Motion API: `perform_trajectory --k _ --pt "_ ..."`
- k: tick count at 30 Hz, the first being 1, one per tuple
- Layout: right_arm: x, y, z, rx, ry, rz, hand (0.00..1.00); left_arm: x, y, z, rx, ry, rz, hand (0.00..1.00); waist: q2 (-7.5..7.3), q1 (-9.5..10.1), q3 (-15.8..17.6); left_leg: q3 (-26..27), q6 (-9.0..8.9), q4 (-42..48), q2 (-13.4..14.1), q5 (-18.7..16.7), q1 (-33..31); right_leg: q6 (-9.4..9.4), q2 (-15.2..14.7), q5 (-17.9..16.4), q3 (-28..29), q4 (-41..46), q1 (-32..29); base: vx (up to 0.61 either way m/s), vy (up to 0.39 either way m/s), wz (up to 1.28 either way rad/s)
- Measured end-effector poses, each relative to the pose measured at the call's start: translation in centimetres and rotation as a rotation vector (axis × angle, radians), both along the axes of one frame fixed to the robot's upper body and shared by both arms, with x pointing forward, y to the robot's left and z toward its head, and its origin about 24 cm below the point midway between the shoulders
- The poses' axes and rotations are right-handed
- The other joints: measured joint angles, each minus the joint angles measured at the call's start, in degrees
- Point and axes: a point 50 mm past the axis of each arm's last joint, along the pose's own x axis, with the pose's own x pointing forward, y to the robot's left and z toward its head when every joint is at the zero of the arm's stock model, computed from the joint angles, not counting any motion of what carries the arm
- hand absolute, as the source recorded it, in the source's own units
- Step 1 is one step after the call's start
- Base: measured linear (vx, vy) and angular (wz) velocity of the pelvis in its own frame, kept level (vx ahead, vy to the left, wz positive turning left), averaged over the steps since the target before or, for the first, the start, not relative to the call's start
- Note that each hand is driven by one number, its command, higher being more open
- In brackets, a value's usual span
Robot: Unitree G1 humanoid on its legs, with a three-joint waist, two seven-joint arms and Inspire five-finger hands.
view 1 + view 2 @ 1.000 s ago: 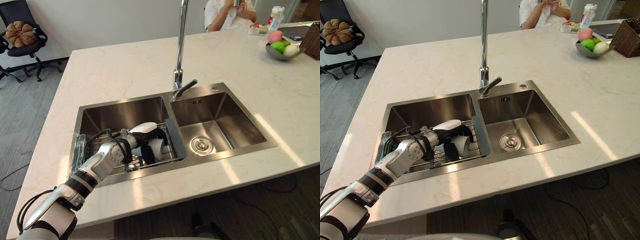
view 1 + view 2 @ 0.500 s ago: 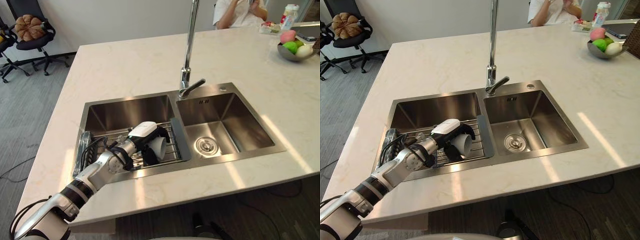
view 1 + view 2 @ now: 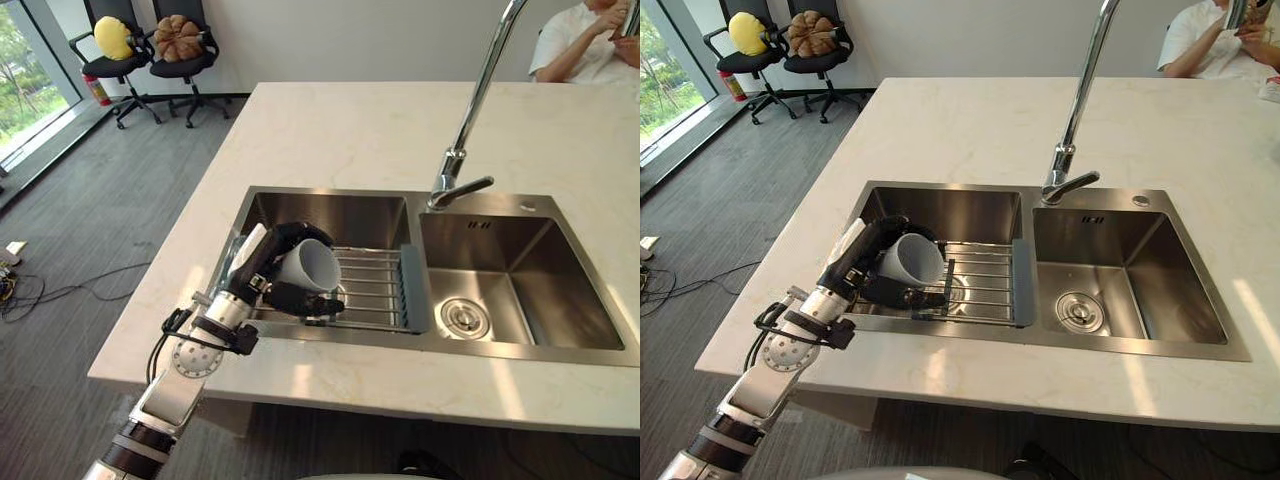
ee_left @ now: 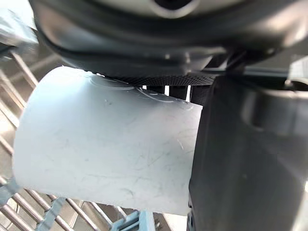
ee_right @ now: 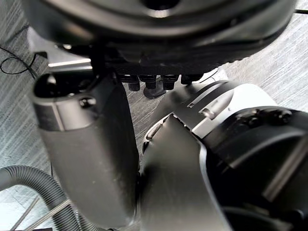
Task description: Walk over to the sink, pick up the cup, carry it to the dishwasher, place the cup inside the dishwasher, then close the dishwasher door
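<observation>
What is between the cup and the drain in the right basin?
In the left eye view, the wire rack and its grey end piece lie between the cup and the drain.

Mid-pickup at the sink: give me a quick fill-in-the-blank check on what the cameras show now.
The cup is held by the ____ robot hand. Under it, a wire rack lies inside the ____. The round drain sits in the ____ basin. Missing words: left; sink; right.
</observation>
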Motion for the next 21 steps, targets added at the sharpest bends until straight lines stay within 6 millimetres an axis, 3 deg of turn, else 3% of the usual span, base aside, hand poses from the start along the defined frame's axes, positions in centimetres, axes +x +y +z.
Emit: perform_trajectory --k 10,16,18,21 --pt "-0.9 0.0 -0.1 0.024 0.029 -0.044 1.00 -0.6 4.4 1.4 -0.518 -0.003 0.168 0.00 -0.59 2.61 -0.17 -1.73 0.07 -0.55 -0.04 0.51 0.12 0.72 -0.01 0.48 -1.98 -0.85 1.73 -0.01 0.000 0.11" --pt "-1.6 0.3 -0.3 0.041 0.044 -0.068 1.00 -3.2 8.0 2.3 -0.699 -0.125 0.397 0.00 -0.83 4.82 -0.36 -2.82 0.17 4.53 -0.23 0.59 -4.79 0.81 -0.19 -1.29 -4.86 -0.86 1.75 -0.03 -0.008 0.29" --pt "-1.8 0.2 -0.3 0.038 0.057 -0.048 1.00 -4.3 9.1 2.1 -0.717 -0.149 0.482 0.00 -0.78 6.18 -0.34 -2.99 0.88 7.69 -0.62 1.05 -7.02 0.69 -0.53 -1.49 -6.37 -0.86 1.97 -0.05 -0.025 0.49" --pt "-2.2 -0.2 -0.2 0.023 0.084 -0.013 1.00 -6.2 10.9 1.2 -0.731 -0.157 0.626 0.00 -0.55 8.19 -0.21 -4.05 3.57 9.43 -2.53 4.13 -9.23 0.61 -2.14 -2.12 -10.58 -0.79 3.77 -0.07 -0.043 0.70"
